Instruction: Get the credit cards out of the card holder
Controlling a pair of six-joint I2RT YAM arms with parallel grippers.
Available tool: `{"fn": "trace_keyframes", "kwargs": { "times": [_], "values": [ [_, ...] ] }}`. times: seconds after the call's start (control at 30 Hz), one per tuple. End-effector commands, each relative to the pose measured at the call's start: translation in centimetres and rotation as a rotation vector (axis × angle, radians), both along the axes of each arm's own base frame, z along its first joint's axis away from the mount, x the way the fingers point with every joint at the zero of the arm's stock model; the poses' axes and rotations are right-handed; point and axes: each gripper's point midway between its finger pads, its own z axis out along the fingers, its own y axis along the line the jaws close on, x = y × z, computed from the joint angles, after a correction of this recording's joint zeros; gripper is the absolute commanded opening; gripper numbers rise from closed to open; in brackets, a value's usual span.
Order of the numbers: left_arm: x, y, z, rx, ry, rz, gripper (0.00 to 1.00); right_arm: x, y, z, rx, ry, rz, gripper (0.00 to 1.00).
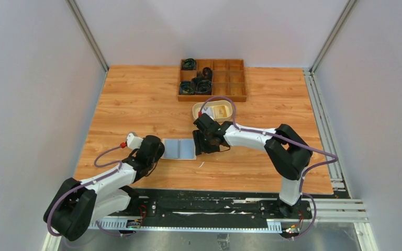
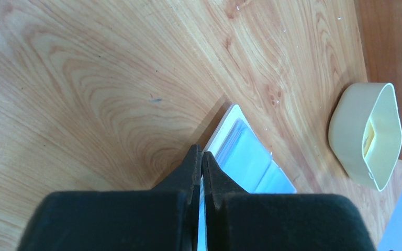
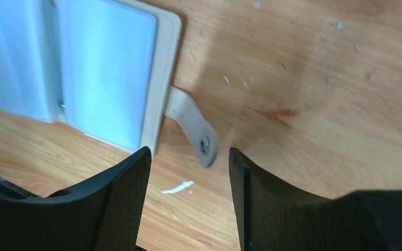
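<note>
At the near edge of the wood-grain laminate table point(image 1: 136, 99), the two white arms with black joints reach in towards the middle from either side. The card holder point(image 1: 179, 148) lies open and flat between them, just in front of both wrists.

The left gripper point(image 2: 201, 159) is fully closed, its matte black wedge-shaped fingers pressed flush together. Their tips sit right at the left edge of the holder. Whether a thin edge is nipped between them cannot be told.

The right gripper point(image 3: 188, 157) stands well apart at the jaws and holds nothing. Its fingers point(image 3: 120, 198) are black, with a fine mesh-like texture on the inner faces. They hover on either side of the closure tab point(image 3: 191, 123) without touching it. The tab is a short, rounded beige strap with a small metal snap near its end. It juts from the right side of the holder and rests on the wood.

The holder has a smooth beige cover with a stitched rim and rounded corners. Plastic sleeves are inside it, thin pale blue-grey rectangles with a slight sheen, one on each half. A few white flecks point(image 3: 178, 186) dot the tabletop near the tab.

Farther back, just beyond the right wrist, sits a cream dish point(image 2: 350, 125) with smooth walls and softly rounded corners. Something flat and yellowish lies in it. Behind the dish, at the far edge, is a brown wooden tray point(image 1: 212, 97) divided into square compartments. Some of the left ones hold dark coiled bundles point(image 1: 196, 85).
</note>
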Motion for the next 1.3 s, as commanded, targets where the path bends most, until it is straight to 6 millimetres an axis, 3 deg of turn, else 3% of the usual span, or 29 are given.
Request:
{"fn": "trace_keyframes", "kwargs": {
  "times": [0.0, 0.17, 0.43, 0.7, 1.03, 1.27],
  "values": [
    [-0.1, 0.6, 0.0, 0.045, 0.012, 0.004, 0.0, 0.7, 2.6, 0.4, 0.178, -0.01, 0.016, 0.6],
    [-0.5, 0.9, -0.2, 0.06, 0.026, 0.006, 0.0, 0.3, 4.8, 1.0, 0.38, 0.032, 0.0, 0.6],
    [-0.9, 1.1, -0.6, 0.061, 0.033, 0.007, 0.0, -0.8, 5.2, -0.7, 0.546, 0.17, -0.113, 0.58],
    [-1.1, 1.1, -1.0, 0.06, 0.042, 0.003, 0.0, -1.4, 6.4, -1.3, 0.647, 0.235, -0.113, 0.55],
    [-1.5, 1.4, -1.3, 0.069, 0.051, 0.005, 0.0, -2.3, 4.6, -3.4, 0.552, 0.28, -0.178, 0.54],
    [-1.5, 1.3, -1.4, 0.069, 0.055, 0.0, 0.0, -3.0, 4.1, -5.0, 0.623, 0.281, -0.207, 0.56]
  ]
}}
